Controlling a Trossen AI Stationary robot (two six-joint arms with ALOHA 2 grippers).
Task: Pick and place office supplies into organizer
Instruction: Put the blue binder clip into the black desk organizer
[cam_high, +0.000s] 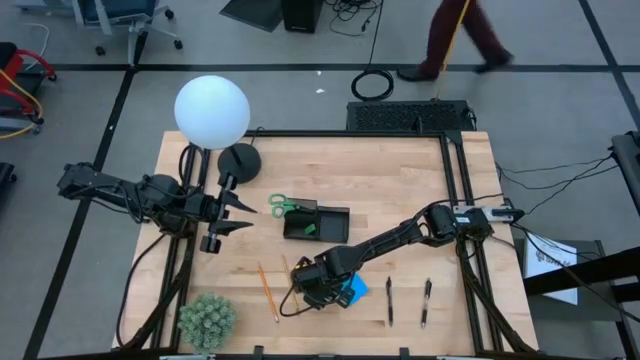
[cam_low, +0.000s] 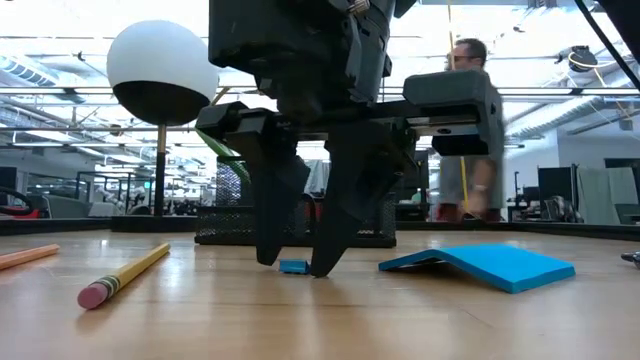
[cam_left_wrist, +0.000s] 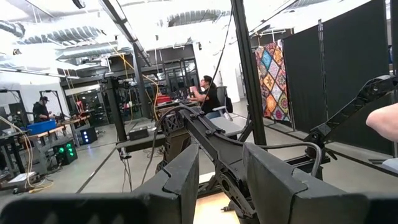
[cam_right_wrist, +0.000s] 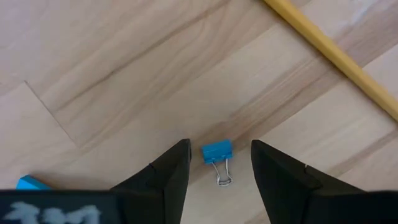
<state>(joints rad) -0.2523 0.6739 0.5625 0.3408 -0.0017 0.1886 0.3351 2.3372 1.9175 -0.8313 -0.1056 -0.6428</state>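
Two pencils (cam_high: 267, 289), two pens (cam_high: 389, 301)

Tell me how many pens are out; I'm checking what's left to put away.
2. Both pens lie side by side on the table's near right part: one nearer the blue pad, the other to its right. None seem hidden.

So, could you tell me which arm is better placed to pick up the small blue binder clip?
The right: its open end effector straddles the blue binder clip on the table, while the left end effector waits far off.
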